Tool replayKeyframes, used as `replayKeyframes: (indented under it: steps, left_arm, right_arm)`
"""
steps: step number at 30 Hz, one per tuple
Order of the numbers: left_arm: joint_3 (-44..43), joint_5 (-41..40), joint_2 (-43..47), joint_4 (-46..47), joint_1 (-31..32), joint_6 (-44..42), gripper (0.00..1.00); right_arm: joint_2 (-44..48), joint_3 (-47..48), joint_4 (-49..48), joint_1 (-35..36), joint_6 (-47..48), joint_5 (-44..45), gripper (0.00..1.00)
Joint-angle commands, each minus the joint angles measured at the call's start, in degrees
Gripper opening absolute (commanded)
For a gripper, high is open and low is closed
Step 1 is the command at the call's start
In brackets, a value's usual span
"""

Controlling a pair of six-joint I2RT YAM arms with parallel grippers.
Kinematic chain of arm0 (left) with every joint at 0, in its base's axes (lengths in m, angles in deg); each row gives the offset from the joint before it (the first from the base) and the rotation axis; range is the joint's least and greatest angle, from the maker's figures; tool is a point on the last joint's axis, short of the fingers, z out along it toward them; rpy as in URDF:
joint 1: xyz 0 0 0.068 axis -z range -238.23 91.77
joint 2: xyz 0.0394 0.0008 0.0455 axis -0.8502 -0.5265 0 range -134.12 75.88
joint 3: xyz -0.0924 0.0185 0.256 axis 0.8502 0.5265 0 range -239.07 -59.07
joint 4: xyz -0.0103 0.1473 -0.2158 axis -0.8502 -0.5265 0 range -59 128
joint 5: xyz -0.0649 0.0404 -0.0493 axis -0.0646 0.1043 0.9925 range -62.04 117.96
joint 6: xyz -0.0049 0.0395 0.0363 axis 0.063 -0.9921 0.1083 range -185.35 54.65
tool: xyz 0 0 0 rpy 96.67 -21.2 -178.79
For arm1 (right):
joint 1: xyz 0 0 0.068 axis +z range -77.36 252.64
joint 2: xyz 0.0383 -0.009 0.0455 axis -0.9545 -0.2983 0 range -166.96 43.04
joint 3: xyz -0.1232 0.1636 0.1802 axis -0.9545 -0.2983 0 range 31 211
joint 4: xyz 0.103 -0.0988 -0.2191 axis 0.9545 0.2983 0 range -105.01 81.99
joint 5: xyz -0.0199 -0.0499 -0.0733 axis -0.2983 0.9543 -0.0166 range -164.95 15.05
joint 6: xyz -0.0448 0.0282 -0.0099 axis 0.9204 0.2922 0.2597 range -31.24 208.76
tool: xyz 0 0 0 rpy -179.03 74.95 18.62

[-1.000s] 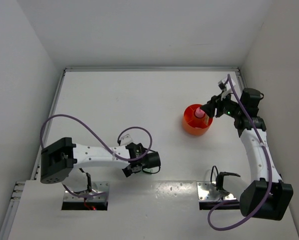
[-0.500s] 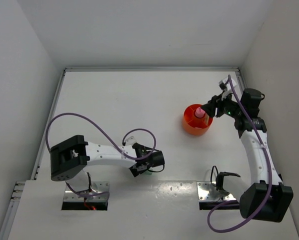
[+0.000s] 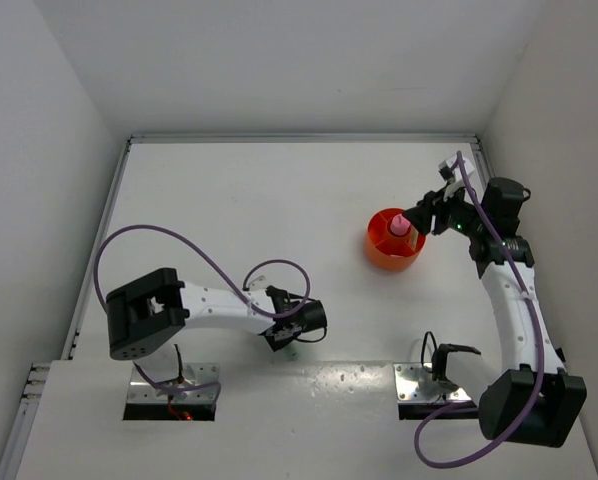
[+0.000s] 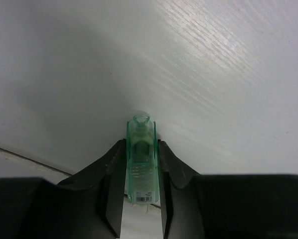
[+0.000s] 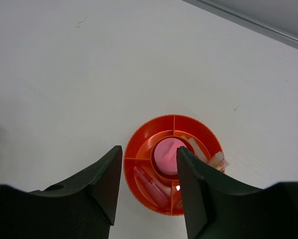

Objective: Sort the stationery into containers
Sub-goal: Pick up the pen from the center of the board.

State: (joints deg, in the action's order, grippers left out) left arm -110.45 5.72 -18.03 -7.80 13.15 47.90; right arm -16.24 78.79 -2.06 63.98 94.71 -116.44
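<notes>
Pinching the green stubby marker [image 4: 140, 159] in the left end effector [image 3: 282, 340], close to the tabletop [image 3: 229, 220] by its near edge, well apart from the orange cup [image 3: 384, 258]. Hovering over that cup with the right end effector [image 5: 149, 149], fingers spread, above a pink piece [image 5: 166, 153] sitting in the centre well. Lift the marker clear before any sideways travel, to avoid dragging its tip. Keep the pinch firm; probably slick plastic, short to grip. Carry toward the cup only with the right end effector out of the way, then release low over an outer compartment.
</notes>
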Motion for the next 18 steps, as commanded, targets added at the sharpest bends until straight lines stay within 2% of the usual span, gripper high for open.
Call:
replayKeyframes:
  steps: [1, 5, 11, 12, 13, 14, 15, 16, 17, 18]
  left_arm:
    - [0.2, -0.1, 0.3, 0.3, -0.9, 19.0, 0.31]
    - [-5.9, -5.3, 0.3, -0.2, -0.9, 12.1, 0.25]
    - [-22.0, -19.2, -1.4, -2.4, -0.9, -6.5, 0.11]
    - [-23.7, -20.5, -1.5, 0.1, -1.5, -15.3, 0.11]
    - [-24.8, -21.9, -1.5, 2.4, -1.5, -19.7, 0.08]
    - [-26.8, -24.8, -1.5, 5.5, -1.5, -21.5, 0.06]
    - [-26.8, -26.1, -1.5, 10.4, -1.5, -25.7, 0.02]
    - [-26.8, -27.6, -0.8, 14.8, -2.0, -36.0, 0.0]
    - [-26.3, -30.9, -0.7, 17.9, -2.0, -38.6, 0.0]
    - [-26.3, -31.6, -0.7, 26.7, -2.9, -47.3, 0.0]
  right_arm:
    - [1.1, 0.0, -1.8, -0.2, -0.8, 0.2, 0.48]
    - [1.6, 0.0, -1.8, -0.7, -0.8, 0.2, 0.48]
    - [3.2, -0.6, -3.0, -0.7, -0.8, 2.0, 0.48]
    - [3.2, -0.6, -3.0, -0.7, -0.8, 3.5, 0.48]
    - [3.9, -1.4, -4.1, -0.7, -1.4, 4.7, 0.48]
    - [4.4, -1.4, -5.7, -0.7, -1.4, 8.4, 0.74]
    - [5.1, -2.1, -7.2, -0.7, -2.4, 10.7, 0.82]
    - [6.5, -3.2, -8.3, -0.7, -3.4, 12.6, 0.84]
    - [7.2, -3.8, -9.4, -1.3, -3.9, 15.7, 0.69]
    - [8.0, -4.8, -11.4, -1.3, -3.9, 16.8, 0.34]
